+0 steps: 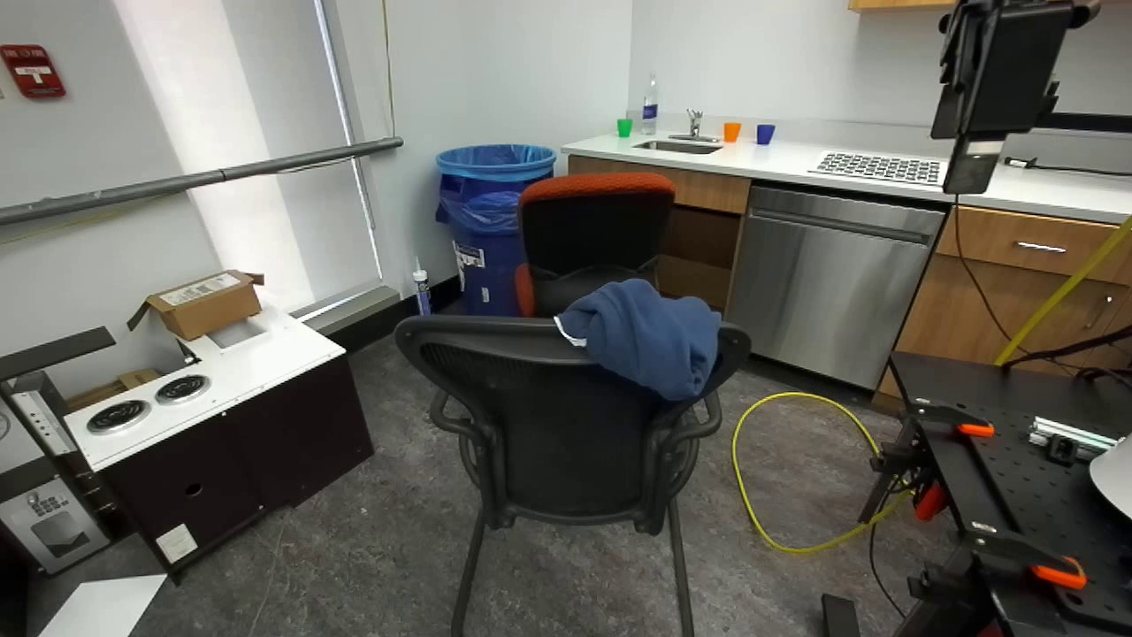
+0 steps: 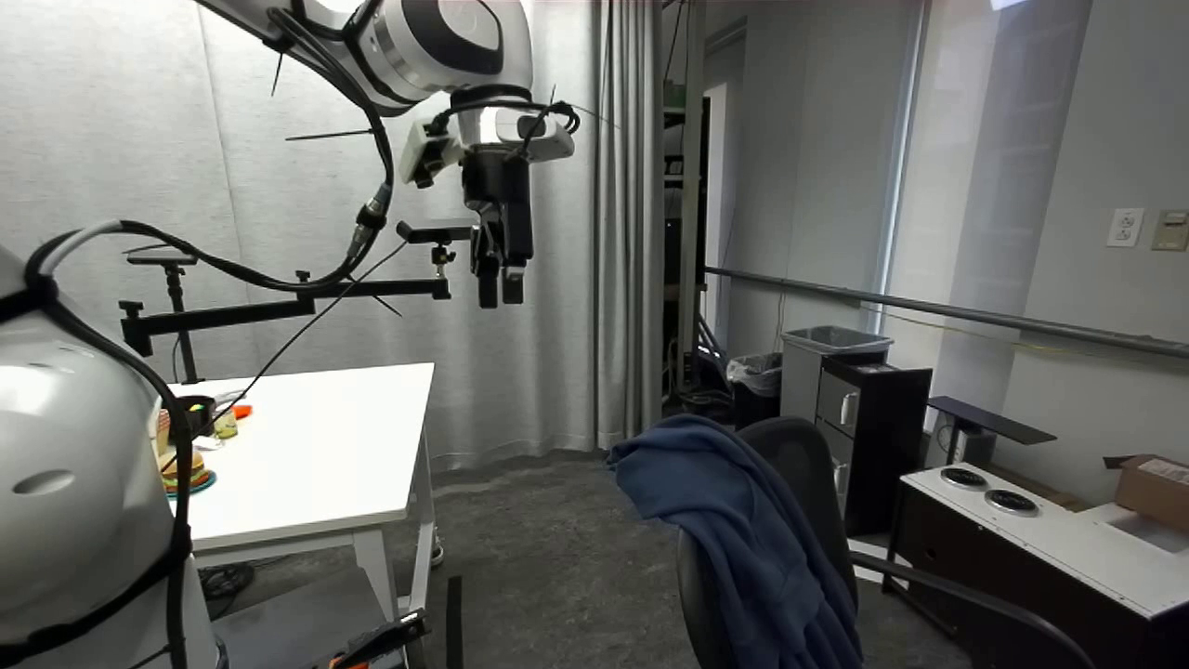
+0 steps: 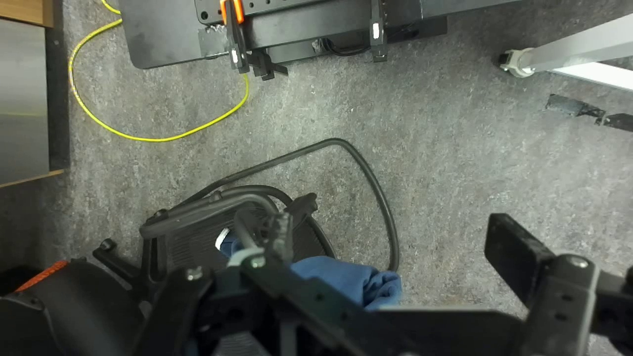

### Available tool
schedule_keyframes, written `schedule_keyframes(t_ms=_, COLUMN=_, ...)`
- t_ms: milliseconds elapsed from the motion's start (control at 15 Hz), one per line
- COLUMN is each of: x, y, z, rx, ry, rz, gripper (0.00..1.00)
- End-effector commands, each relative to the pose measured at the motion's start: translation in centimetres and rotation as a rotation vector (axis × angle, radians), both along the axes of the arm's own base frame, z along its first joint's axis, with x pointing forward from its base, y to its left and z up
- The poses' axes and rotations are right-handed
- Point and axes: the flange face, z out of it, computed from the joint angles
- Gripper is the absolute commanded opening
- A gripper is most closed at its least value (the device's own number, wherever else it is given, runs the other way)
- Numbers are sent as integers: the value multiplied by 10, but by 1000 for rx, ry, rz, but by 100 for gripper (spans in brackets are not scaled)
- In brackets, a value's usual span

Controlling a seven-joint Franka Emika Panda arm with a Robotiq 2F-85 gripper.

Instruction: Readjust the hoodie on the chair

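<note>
The navy-blue hoodie (image 1: 650,336) is bunched over the right part of the top of the black mesh chair's backrest in an exterior view, with a pale edge at its left. In an exterior view the hoodie (image 2: 743,530) hangs down over the chair (image 2: 799,455). In the wrist view the hoodie (image 3: 341,277) is partly hidden by my gripper's finger, and the chair (image 3: 193,247) lies at lower left. My gripper (image 3: 395,240) is open and empty, its fingers wide apart. It is high above and apart from the hoodie, as both exterior views (image 1: 967,172) (image 2: 501,293) show.
A chair with an orange-red back (image 1: 597,186) and a blue bin (image 1: 495,168) stand behind the chair. A black table (image 1: 1017,460) with clamps and a yellow cable (image 1: 752,495) are beside it. A white table (image 2: 316,446) and a toy stove (image 2: 1022,520) flank the floor.
</note>
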Motion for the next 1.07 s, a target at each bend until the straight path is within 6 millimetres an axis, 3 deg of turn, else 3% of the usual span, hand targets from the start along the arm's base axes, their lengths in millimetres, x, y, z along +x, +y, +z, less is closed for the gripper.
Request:
schedule_keyframes(t_ms=0, x=-4, y=-7, z=-6, rx=15, ry=-10, rz=-15, gripper=100)
schedule_keyframes(t_ms=200, x=1, y=-20, z=-12, rx=19, ry=-23, rz=-32, gripper=100)
schedule_keyframes(t_ms=467, x=22, y=-52, z=-24, rx=17, ry=-74, rz=-28, gripper=100)
schedule_keyframes(t_ms=800, x=63, y=-102, z=-54, rx=-5, ry=-98, rz=25, gripper=100)
schedule_keyframes(t_ms=1000, x=85, y=-117, z=-79, rx=4, ry=-71, rz=93, gripper=100)
